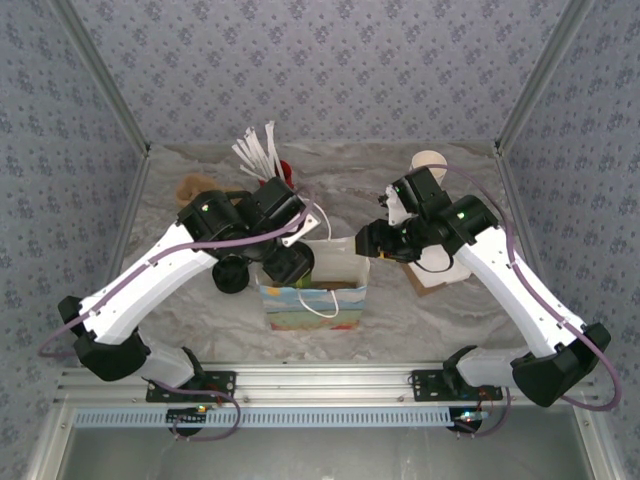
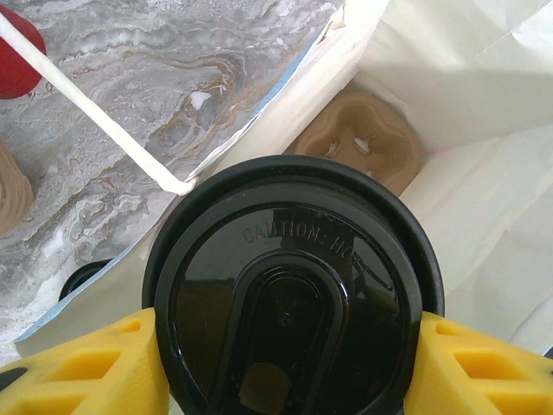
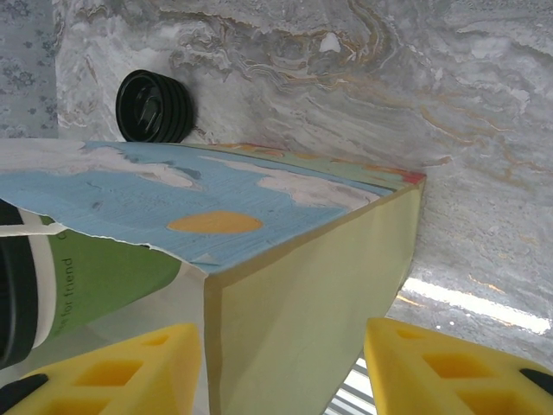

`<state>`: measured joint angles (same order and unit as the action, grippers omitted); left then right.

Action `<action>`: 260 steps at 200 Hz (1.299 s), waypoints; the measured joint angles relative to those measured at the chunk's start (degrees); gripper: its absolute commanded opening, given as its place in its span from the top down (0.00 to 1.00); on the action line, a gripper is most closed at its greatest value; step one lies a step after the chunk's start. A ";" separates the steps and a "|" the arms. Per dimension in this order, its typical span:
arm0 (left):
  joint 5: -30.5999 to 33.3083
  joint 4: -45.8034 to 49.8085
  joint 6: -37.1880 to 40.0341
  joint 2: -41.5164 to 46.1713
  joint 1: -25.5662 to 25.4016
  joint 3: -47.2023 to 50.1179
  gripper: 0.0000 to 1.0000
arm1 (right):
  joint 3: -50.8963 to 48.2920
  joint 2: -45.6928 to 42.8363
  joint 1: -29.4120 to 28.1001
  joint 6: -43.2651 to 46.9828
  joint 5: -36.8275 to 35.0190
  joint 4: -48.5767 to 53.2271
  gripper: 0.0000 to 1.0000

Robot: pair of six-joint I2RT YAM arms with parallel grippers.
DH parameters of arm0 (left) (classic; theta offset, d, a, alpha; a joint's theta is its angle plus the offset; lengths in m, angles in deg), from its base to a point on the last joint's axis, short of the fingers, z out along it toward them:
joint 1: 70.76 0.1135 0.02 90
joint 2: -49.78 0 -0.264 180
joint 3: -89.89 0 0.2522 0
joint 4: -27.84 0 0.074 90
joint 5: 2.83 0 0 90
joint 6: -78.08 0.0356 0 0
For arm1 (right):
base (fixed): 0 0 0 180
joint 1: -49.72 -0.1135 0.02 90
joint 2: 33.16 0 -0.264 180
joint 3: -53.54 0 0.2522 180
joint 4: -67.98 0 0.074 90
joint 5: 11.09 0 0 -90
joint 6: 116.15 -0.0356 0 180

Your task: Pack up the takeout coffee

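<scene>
Lids (image 1: 230, 275) stacked on table (image 1: 420, 320), just left of bag (image 1: 313, 300). Left gripper (image 2: 285, 363) clenched on coffee (image 2: 285, 285), and I see yellow fingers (image 2: 86, 367) pressed to both sides of black lid. Cup hangs at bag mouth, left side, with green body partly behind bag wall in right wrist view. White cord (image 2: 86, 104) meets bag's left rim. Tan tray (image 2: 363, 143) lies at bag bottom, beyond cup. Right gripper (image 3: 285, 372) released, fingers spread astride bag's right edge.

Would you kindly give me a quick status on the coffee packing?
Left gripper shut on takeout coffee, at gift bag mouth. Right gripper open, straddling bag wall. Handle cord close beside coffee.
</scene>
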<state>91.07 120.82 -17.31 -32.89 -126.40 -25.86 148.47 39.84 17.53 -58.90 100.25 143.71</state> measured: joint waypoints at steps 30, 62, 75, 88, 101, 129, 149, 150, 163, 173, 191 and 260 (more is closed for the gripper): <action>-0.02 0.00 0.24 -0.07 0.00 0.00 0.40 | -0.04 0.00 -0.09 0.00 0.22 -0.24 0.44; -0.02 -1.05 0.96 -0.11 0.00 1.22 0.40 | -0.04 0.00 -0.11 0.00 0.33 -0.85 0.44; 0.02 -1.97 1.46 -0.11 0.00 2.67 0.41 | -0.04 0.00 -0.22 0.00 0.44 -1.01 0.44; 0.26 -2.86 1.99 -0.11 0.00 4.28 0.41 | -0.33 -0.07 -0.33 -0.02 0.57 -1.20 0.44; 0.42 -3.87 2.60 -0.11 0.00 6.08 0.41 | -0.76 -0.09 -0.50 -0.02 0.59 -1.42 0.44; 0.39 -6.38 3.80 0.20 0.00 10.08 0.40 | -1.40 -0.11 -0.96 -0.02 0.59 -1.88 0.44; 0.39 -7.89 4.52 1.27 0.02 12.48 0.40 | -1.70 -0.13 -1.18 -0.24 0.59 -2.27 0.44; 0.39 -7.93 4.55 1.31 0.02 12.55 0.40 | -1.73 -0.13 -1.22 -0.26 0.59 -2.29 0.44; 0.39 -8.63 4.98 2.12 0.00 13.55 0.40 | -1.81 -0.13 -1.36 -0.44 0.59 -2.47 0.44; 0.39 -9.09 5.27 2.64 0.02 13.97 0.40 | -1.86 -0.13 -1.46 -0.46 0.59 -2.58 0.44; 0.42 -9.68 5.84 3.15 0.00 14.67 0.40 | -1.86 -0.13 -1.81 -0.50 0.59 -2.78 0.44; 0.44 -10.45 7.34 2.93 0.02 16.02 0.40 | -3.23 -0.13 -3.23 -0.87 0.57 -3.65 0.44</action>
<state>91.51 110.37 -9.97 -29.96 -126.38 -9.84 145.23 39.70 14.30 -59.78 100.82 140.06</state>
